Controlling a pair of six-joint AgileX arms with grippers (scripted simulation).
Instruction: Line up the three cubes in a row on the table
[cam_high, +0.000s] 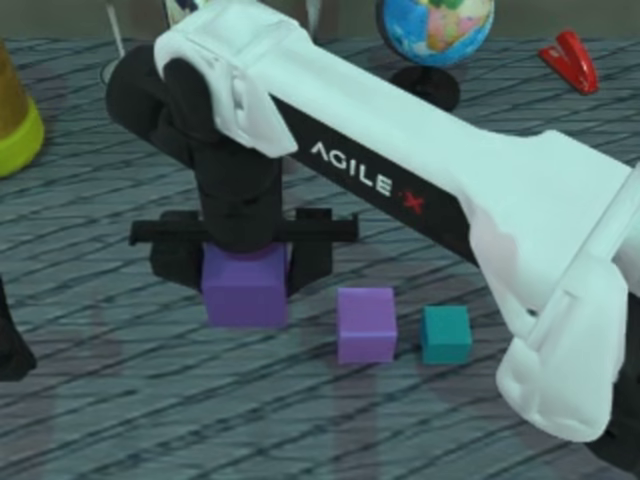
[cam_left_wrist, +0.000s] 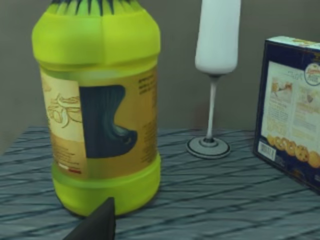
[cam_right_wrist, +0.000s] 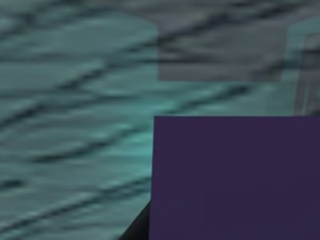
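Note:
The large dark purple cube (cam_high: 245, 292) is held up above the grey-teal cracked table (cam_high: 150, 410), left of centre. My right gripper (cam_high: 245, 262) reaches down over it from the right, shut on the cube with a black finger against each side. The cube (cam_right_wrist: 235, 175) fills the lower right of the right wrist view, one dark finger (cam_right_wrist: 140, 227) against its edge. The lavender cube (cam_high: 366, 324) and the small teal cube (cam_high: 445, 334) stand to its right, roughly in a row with small gaps. My left arm (cam_high: 8, 345) stays parked at the left edge; one finger (cam_left_wrist: 100, 222) shows, nothing beside it.
A yellow oil bottle (cam_high: 15, 120) stands at the far left, large in the left wrist view (cam_left_wrist: 97, 105). A globe (cam_high: 435, 30) and a red stapler (cam_high: 570, 60) sit along the back. A white wine glass (cam_left_wrist: 215, 75) and a biscuit box (cam_left_wrist: 292, 110) stand beyond the bottle.

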